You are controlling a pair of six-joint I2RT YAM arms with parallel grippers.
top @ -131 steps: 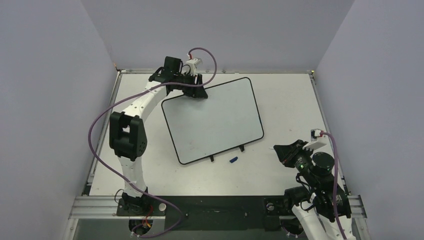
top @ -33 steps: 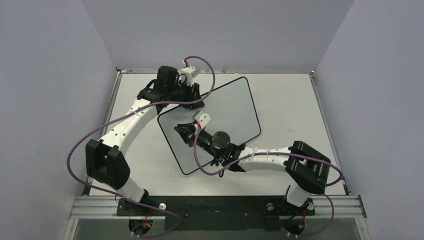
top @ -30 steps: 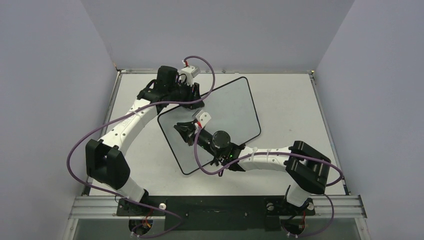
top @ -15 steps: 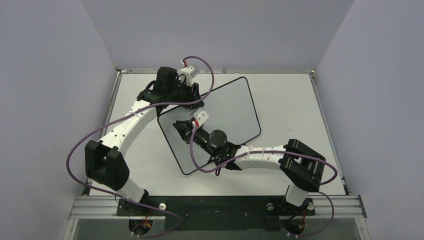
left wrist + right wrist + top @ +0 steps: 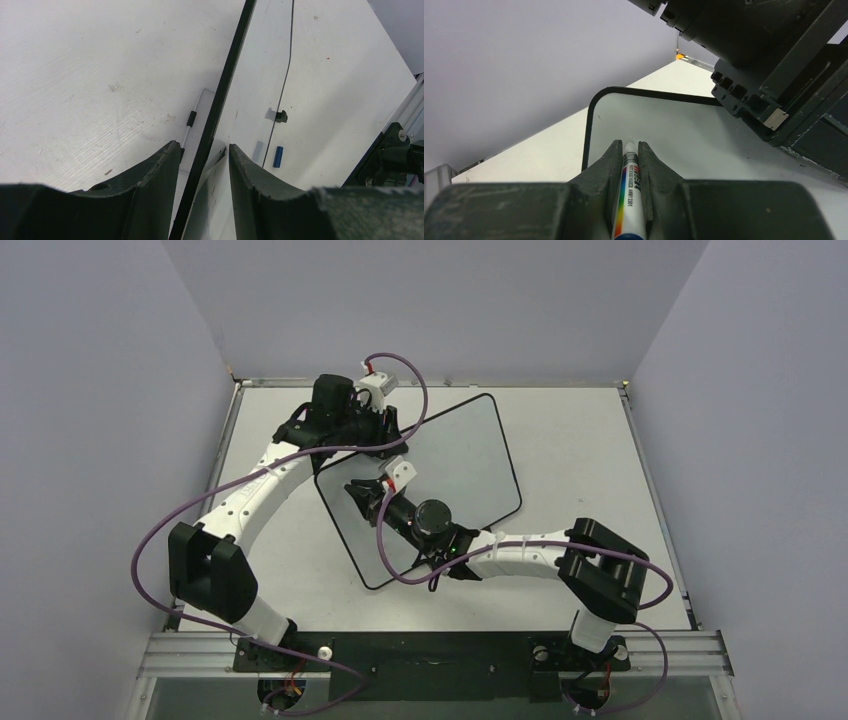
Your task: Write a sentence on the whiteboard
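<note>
Up close, the right pincer is closed on a marker. The marker's white barrel, with a rainbow stripe, lies along the slot between the two dark fingers, and its pale end pokes out just past the fingertips. That end points at the whiteboard near one rounded corner of its black frame; whether it touches the glossy face cannot be told. The left pincer is clamped over the board's thin black edge, one finger on each side. In the top view it holds the board near the middle of its far edge so that the panel stands tilted. The raised side faces the far-left corner of the counter, and the lower edge rests on the counter toward the near edge. The right arm reaches from the near-right corner across that lower edge to the left part of the board. In the left wrist view a small black foot sits at the board's lower edge. A small blue cap lies on the counter just beyond it, apart from the board.
</note>
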